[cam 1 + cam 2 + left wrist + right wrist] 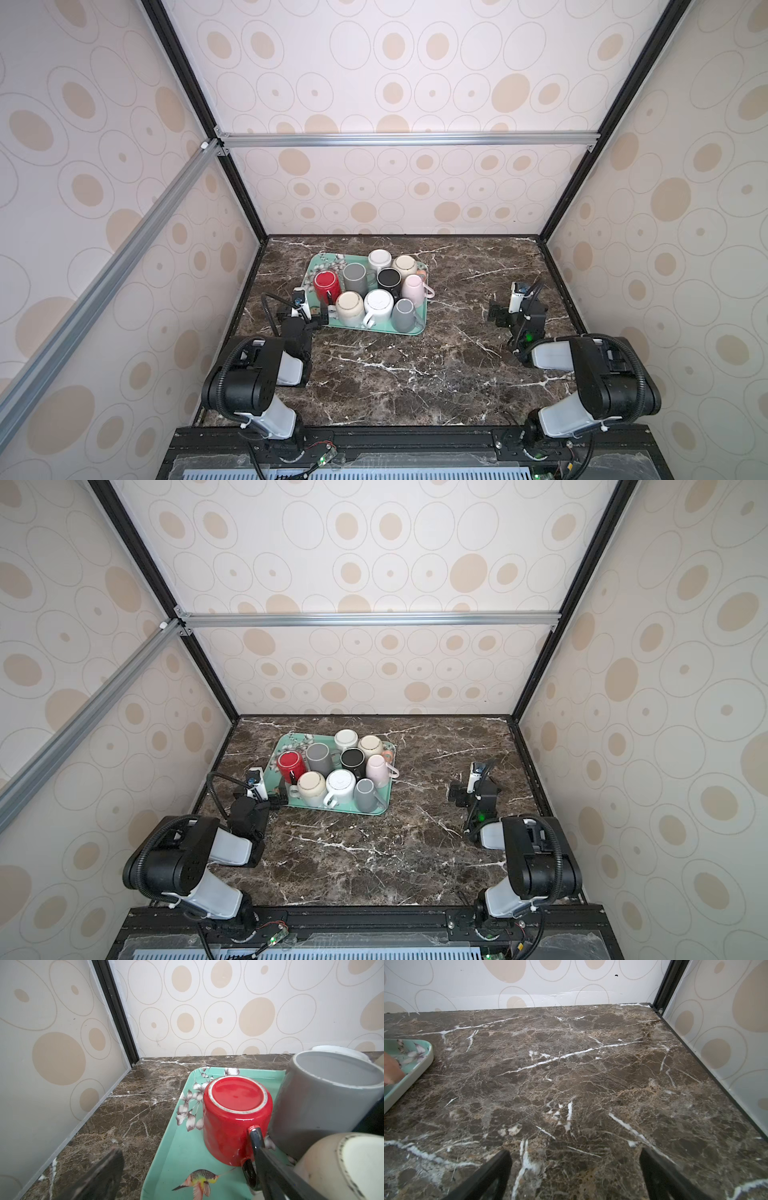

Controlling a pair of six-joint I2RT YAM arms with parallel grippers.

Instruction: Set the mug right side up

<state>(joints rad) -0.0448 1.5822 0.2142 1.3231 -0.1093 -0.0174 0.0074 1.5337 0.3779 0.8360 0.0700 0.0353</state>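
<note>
A red mug (236,1118) stands upside down, base up, at the near-left corner of the teal tray (166,1147); it shows in both top views (327,284) (291,764). Its black handle (248,1172) points toward my left gripper (187,1167). That gripper is open and holds nothing. One finger (104,1176) hangs over the marble outside the tray, and the other finger (276,1174) is close to the handle. My right gripper (575,1169) (496,316) is open above bare marble, far to the right of the tray.
Several more mugs crowd the tray (374,330): a grey mug (324,1101) and a beige mug (332,1167) press close to the red one, with white (378,305), black (388,278) and pink (412,286) mugs beyond. The left wall panel (52,1064) is close by.
</note>
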